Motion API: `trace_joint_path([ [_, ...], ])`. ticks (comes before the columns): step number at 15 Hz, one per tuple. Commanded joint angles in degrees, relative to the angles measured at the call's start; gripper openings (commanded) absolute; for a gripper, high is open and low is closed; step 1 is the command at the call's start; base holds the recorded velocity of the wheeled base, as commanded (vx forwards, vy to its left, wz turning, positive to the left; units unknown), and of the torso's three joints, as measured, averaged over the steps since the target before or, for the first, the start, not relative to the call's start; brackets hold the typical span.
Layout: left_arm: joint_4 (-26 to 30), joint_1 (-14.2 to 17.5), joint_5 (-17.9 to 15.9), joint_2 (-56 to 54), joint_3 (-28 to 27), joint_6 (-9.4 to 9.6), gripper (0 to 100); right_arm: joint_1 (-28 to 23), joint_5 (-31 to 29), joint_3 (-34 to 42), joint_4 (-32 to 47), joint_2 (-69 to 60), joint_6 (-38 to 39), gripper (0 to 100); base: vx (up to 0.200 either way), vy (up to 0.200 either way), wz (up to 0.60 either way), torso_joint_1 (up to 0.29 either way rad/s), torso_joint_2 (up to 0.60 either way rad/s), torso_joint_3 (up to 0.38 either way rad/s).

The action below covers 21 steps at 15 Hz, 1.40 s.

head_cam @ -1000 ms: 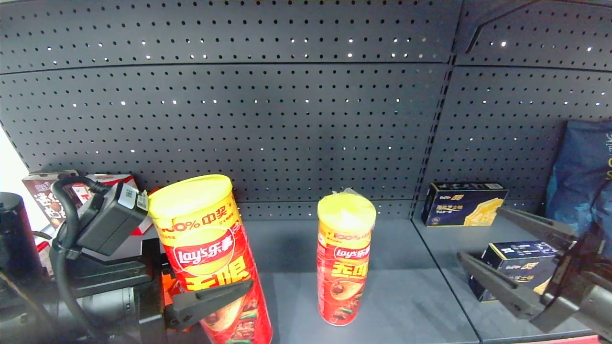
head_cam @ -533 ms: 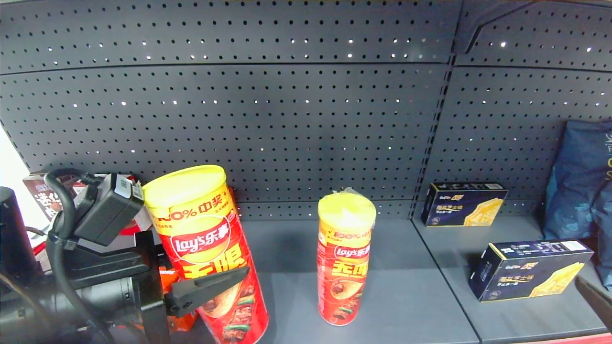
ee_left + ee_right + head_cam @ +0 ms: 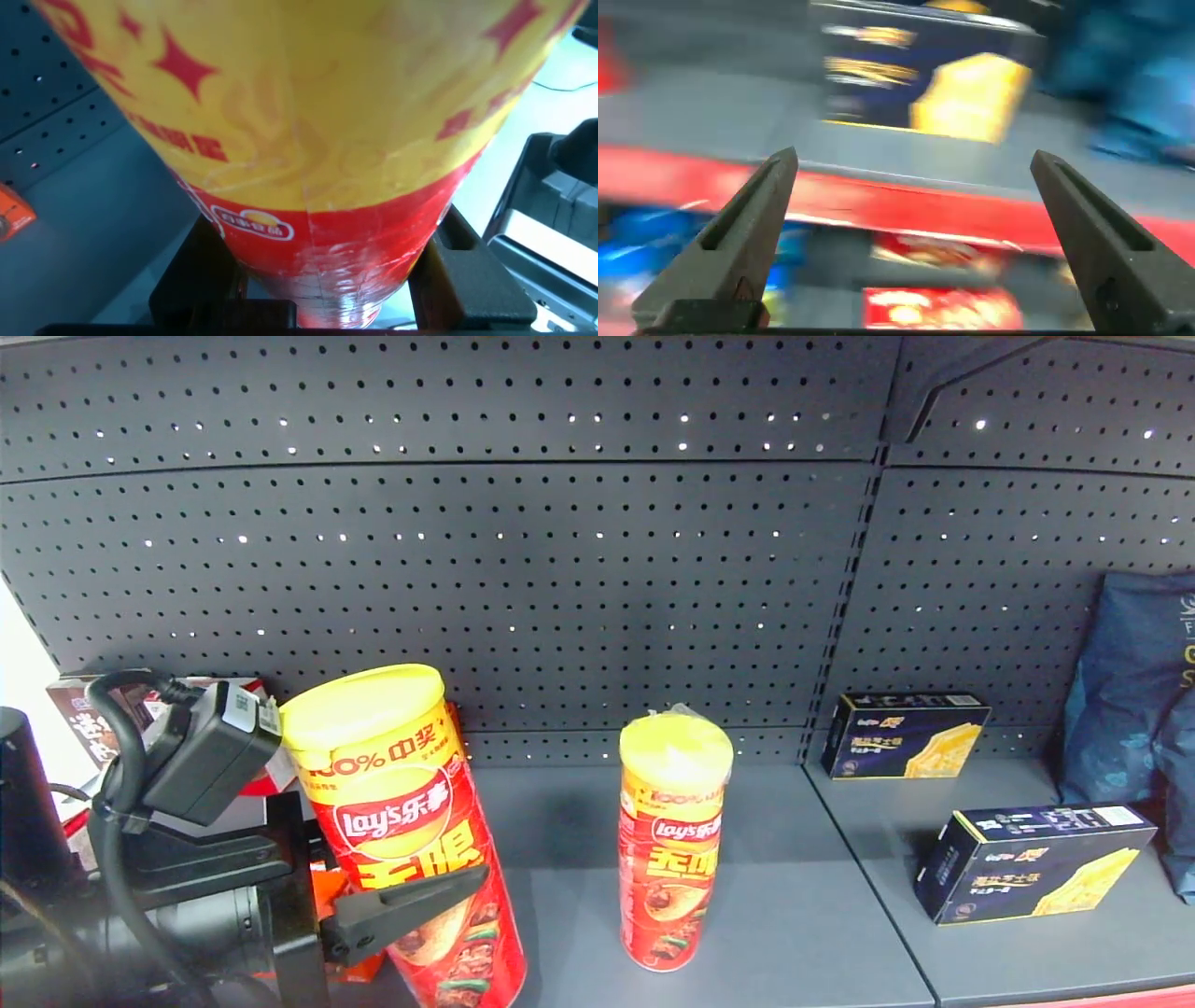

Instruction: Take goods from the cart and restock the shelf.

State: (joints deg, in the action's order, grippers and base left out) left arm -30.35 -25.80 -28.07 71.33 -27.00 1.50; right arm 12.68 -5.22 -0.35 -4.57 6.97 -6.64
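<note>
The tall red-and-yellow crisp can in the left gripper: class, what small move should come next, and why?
The left gripper holds the tall red-and-yellow crisp can tilted, with bare grey metal shelf beside it. Probably best to tip it upright and set it down there, left of the standing red-and-yellow can.

Head camera looks down onto the shelf (image 3: 794, 896); left wrist camera crowds the can (image 3: 392, 803) both show.

At 8 o'clock in the head view, the left arm (image 3: 205, 919) is matte black. Its black camera box (image 3: 210, 761) carries a white coded sticker (image 3: 247, 709) at its 1 o'clock corner, and a thick black cable (image 3: 121, 676) loops at its 10 o'clock. The left gripper (image 3: 425, 896) has a dark grey, tapered finger (image 3: 411, 903). The right gripper (image 3: 915, 159) has grey wedge-shaped fingers (image 3: 738, 243).
</note>
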Motion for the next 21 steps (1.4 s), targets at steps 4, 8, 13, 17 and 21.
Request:
trace_joint_path([
  [4,-0.14,0.22,-2.07,0.39,0.20,-0.01,0,0.15,9.70,0.35,0.44,-1.44,0.49,100,0.000,0.000,0.00,0.000,0.00,0.000],
  [8,-0.41,0.39,-2.07,1.53,0.02,-0.09,0,2.09,7.24,0.35,0.44,-1.70,4.36,100,0.000,0.000,0.00,0.000,0.00,0.000],
  [13,-0.41,0.39,-2.07,1.62,-0.68,-0.27,0,12.37,7.50,0.35,4.48,-6.97,6.91,100,0.000,0.000,0.00,0.000,0.00,0.000],
  [17,-0.41,0.57,-1.98,1.45,0.11,-0.27,0,12.37,7.33,0.35,4.40,-6.97,6.82,100,0.000,0.000,0.00,0.000,0.00,0.000],
  [21,-0.41,0.48,-2.07,1.97,-0.33,-0.36,0,10.61,7.33,0.35,4.40,-6.97,6.82,100,0.000,0.000,0.00,0.000,0.00,0.000],
])
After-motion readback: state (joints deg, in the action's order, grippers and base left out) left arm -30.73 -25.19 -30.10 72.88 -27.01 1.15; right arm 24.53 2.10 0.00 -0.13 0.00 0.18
